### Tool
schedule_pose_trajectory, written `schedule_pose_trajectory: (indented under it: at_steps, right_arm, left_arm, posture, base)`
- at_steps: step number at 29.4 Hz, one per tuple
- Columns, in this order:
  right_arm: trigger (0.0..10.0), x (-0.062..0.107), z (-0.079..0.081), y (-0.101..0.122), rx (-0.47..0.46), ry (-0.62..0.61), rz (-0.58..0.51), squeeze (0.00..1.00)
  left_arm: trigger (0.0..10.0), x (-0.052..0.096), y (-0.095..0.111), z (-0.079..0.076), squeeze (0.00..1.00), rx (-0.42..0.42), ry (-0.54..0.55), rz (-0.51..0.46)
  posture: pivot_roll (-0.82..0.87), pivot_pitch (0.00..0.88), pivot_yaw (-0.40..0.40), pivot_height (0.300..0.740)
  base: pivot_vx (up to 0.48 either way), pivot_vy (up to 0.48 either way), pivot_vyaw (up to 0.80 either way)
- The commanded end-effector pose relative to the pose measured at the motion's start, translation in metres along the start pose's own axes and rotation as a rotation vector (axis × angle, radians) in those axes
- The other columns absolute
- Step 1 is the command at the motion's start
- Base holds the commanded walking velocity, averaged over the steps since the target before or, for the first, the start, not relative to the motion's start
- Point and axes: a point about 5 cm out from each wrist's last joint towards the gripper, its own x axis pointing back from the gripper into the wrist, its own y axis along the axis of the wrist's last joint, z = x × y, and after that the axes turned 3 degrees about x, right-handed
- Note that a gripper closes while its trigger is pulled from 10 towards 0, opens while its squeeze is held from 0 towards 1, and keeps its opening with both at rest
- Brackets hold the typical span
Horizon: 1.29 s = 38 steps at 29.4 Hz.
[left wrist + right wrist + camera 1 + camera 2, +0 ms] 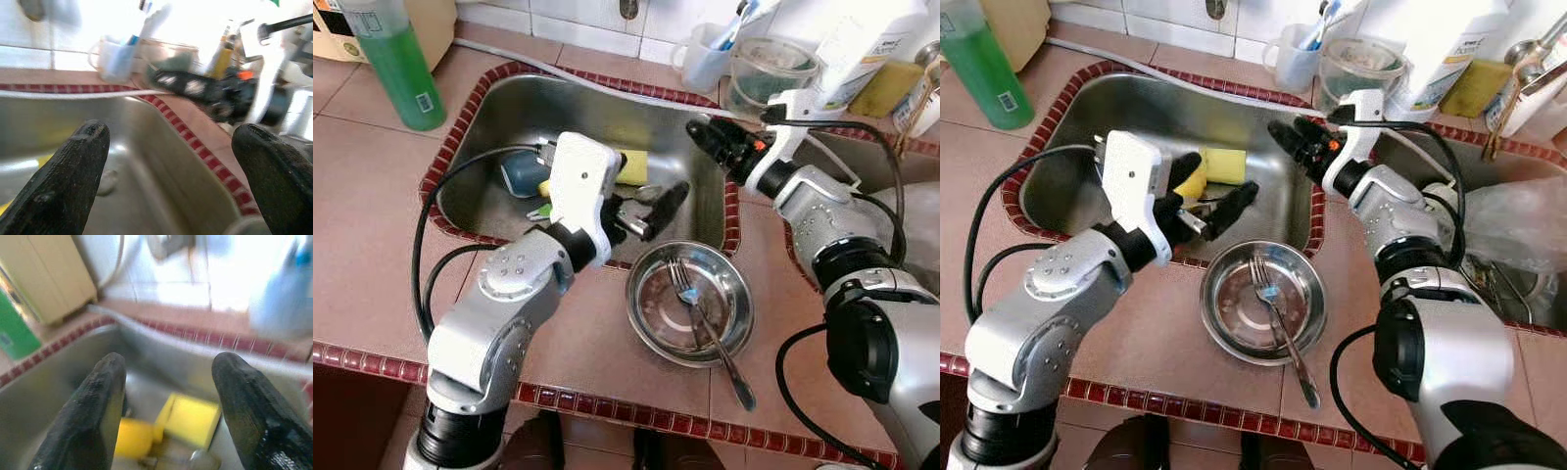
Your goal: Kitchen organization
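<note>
Left eye view: left gripper [641,211] bent over sink [489,117], fingers apart; right gripper [710,142] at bowl's [646,323] twelve o'clock, fingers apart, empty.

head eyes: steep down, share sink [499,108] | wrists: low, close over basin
</note>
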Motion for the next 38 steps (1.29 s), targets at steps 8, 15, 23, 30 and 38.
schedule_pose_trajectory:
  at_steps: [8, 15, 23, 30, 38]
  right_arm:
    - [10.0, 0.021, -0.013, 0.011, 0.084, -0.132, -0.166, 1.00]
    - [10.0, 0.032, -0.006, 0.009, 0.135, -0.172, -0.242, 1.00]
    - [10.0, 0.045, 0.010, 0.005, 0.160, -0.268, -0.305, 1.00]
    - [10.0, 0.060, 0.023, -0.002, 0.194, -0.364, -0.310, 1.00]
    - [10.0, 0.074, 0.036, -0.022, 0.267, -0.420, -0.252, 0.00]
  left_arm:
    - [10.0, -0.013, -0.014, 0.025, 0.00, -0.035, 0.117, -0.020]
    - [10.0, -0.019, -0.016, 0.035, 0.00, -0.049, 0.135, -0.068]
    - [10.0, -0.017, -0.024, 0.049, 0.00, -0.064, 0.185, -0.105]
    - [10.0, -0.007, -0.036, 0.058, 0.00, -0.046, 0.235, -0.131]
    - [10.0, 0.001, -0.050, 0.056, 0.00, -0.066, 0.247, -0.106]
  posture:
    - [0.09, 0.101, -0.109, 0.740]
    - [0.09, 0.049, -0.102, 0.740]
    - [0.08, 0.024, -0.094, 0.740]
    - [0.08, 0.021, -0.083, 0.740]
    - [0.08, 0.021, -0.073, 0.740]
  base:
    - [0.000, 0.000, 0.00]
    - [0.000, 0.000, 0.00]
    - [0.000, 0.000, 0.00]
    - [0.000, 0.000, 0.00]
    - [0.000, 0.000, 0.00]
